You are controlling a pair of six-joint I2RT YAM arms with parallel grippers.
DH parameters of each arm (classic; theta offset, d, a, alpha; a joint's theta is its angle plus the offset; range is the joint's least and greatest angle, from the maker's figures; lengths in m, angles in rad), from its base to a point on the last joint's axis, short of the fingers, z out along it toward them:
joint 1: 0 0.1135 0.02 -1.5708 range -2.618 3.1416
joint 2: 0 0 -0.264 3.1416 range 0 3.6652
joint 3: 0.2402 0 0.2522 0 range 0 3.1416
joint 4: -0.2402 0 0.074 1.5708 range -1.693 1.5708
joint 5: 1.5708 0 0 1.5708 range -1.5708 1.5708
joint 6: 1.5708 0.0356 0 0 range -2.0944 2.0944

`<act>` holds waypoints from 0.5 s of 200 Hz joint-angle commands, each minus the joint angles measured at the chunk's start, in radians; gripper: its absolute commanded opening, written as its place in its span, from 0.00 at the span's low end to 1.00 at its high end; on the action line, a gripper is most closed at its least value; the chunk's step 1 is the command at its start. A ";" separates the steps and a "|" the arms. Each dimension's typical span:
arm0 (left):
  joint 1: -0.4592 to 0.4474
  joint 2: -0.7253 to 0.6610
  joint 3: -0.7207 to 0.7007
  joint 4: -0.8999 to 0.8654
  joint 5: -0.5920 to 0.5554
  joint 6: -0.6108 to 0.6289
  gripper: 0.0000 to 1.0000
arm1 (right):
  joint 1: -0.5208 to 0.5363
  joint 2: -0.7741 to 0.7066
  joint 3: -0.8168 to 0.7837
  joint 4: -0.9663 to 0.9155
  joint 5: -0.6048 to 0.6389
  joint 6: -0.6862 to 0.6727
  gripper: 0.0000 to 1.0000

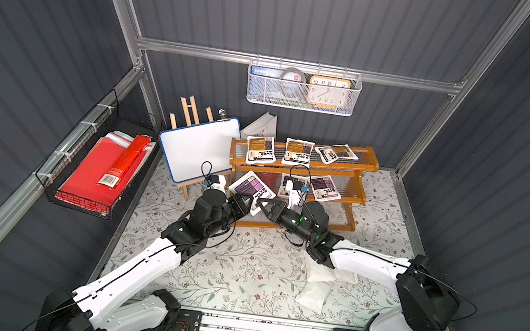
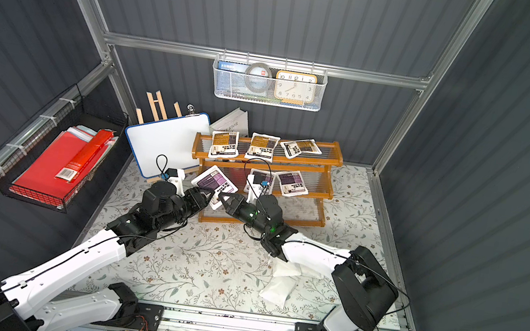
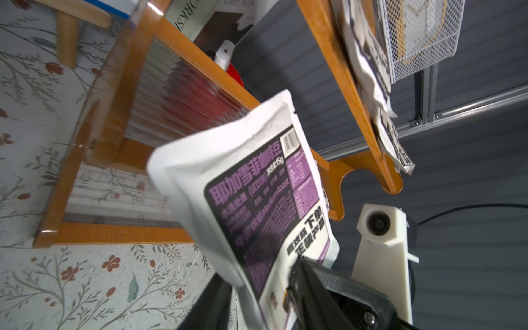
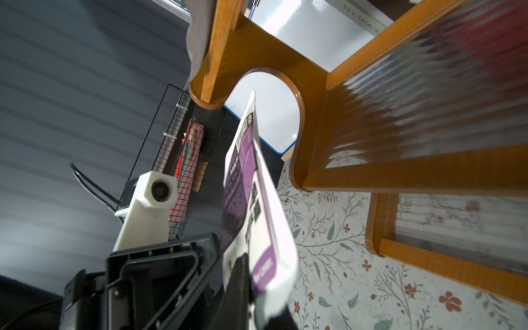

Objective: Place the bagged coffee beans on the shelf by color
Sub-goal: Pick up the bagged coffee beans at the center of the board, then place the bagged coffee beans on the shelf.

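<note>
The purple pouch (image 1: 252, 187) hangs in the air in front of the left end of the shelf (image 1: 369, 160), label side up and clear of every tier. It is supported at its near edge, where the left gripper (image 1: 247, 206) and the right gripper (image 1: 261, 206) meet tip to tip. The right gripper's jaws are pressed together on the pouch's lower corner, as the right wrist view confirms. The left gripper sits against the same edge; its jaws are opening to let go of the pouch. This arrangement reads as a transfer between arms, probably to present the label upward before placement. The likely destination is the middle tier, where two purple pouches (image 1: 324, 187) already lie; the orange-brown pouches (image 1: 260, 149) occupy the top tier. Both arms reach forward from the front rail, forearms converging, wrists low above the bottom tier. Plain white pouches (image 1: 311, 296) lie on the tablecloth (image 1: 240, 276) beneath the right forearm.
</note>
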 commanded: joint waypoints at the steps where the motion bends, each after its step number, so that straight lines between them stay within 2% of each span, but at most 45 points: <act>1: 0.001 -0.060 0.031 -0.126 -0.151 -0.003 0.46 | 0.002 0.023 0.024 0.026 0.071 0.020 0.00; 36: 0.001 -0.109 0.056 -0.215 -0.280 -0.007 0.48 | 0.011 0.081 0.076 0.051 0.170 0.093 0.00; 62: 0.001 -0.115 0.070 -0.251 -0.311 -0.003 0.48 | 0.026 0.123 0.132 0.072 0.235 0.133 0.00; 100: 0.001 -0.117 0.084 -0.266 -0.326 0.011 0.48 | 0.049 0.152 0.210 -0.026 0.354 0.197 0.00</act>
